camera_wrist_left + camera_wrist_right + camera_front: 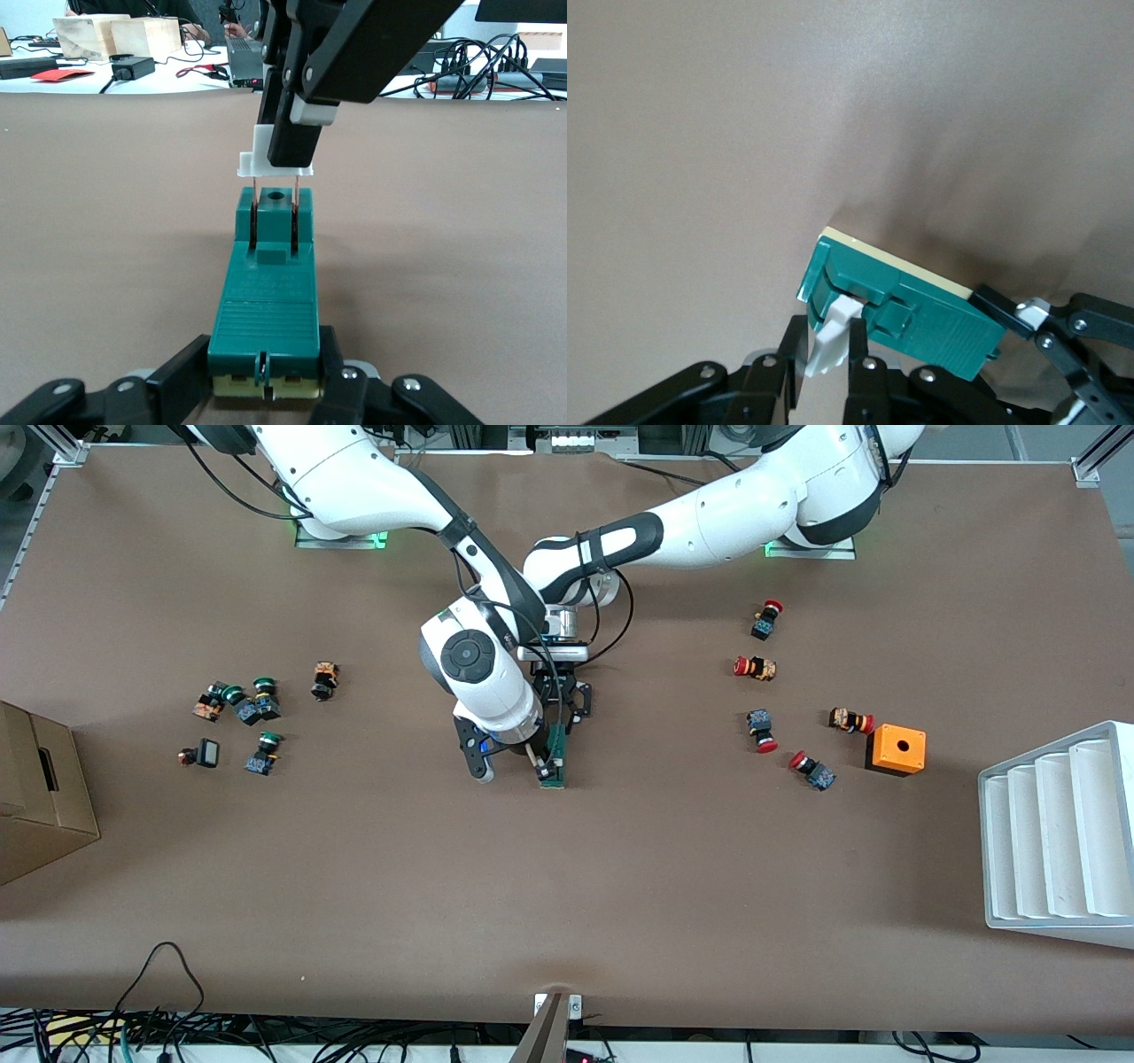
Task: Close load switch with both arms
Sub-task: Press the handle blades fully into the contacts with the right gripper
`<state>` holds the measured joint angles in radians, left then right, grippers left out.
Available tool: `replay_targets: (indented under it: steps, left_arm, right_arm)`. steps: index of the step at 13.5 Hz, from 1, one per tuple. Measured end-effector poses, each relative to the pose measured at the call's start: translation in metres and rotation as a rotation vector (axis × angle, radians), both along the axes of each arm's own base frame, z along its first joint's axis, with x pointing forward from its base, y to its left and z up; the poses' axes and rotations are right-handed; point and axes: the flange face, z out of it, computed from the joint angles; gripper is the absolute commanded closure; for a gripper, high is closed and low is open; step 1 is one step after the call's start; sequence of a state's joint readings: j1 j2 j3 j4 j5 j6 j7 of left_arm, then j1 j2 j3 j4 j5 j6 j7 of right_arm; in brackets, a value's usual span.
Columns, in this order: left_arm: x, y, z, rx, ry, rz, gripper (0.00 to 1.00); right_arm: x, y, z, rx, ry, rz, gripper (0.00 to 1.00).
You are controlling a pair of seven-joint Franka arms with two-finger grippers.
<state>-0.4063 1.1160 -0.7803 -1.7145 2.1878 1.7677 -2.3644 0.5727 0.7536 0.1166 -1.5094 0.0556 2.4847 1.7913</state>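
Brown tabletop, mid-table: load switch (555, 759) closing.
Left gripper (266, 381) is clamping its body; right gripper (830, 350) is pinching the white slider (266, 155), needing downward push.

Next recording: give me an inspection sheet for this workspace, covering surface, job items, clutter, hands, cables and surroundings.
Surface: brown table, nothing spilled.
Job's things: load switch lies mid-table; its white handle is raised on two metal blades.
Clutter: green-capped buttons toward the right arm's end; red-capped buttons and orange box toward the left arm's end.
Hands: left hand clamps the switch body at one end; right hand pinches the handle.
Cables: tangle along the table edge nearest the front camera.
Surroundings: cardboard box, white rack.
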Motion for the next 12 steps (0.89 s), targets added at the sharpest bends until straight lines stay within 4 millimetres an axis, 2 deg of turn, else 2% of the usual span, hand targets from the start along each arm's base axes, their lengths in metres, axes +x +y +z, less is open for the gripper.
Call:
replay_targets:
  steps: [12]
  left_arm:
    - [0.000, 0.000, 0.000, 0.000, 0.000, 0.000, 0.86]
  right_arm:
    - [0.020, -0.006, -0.012, 0.015, -0.017, -0.017, 0.73]
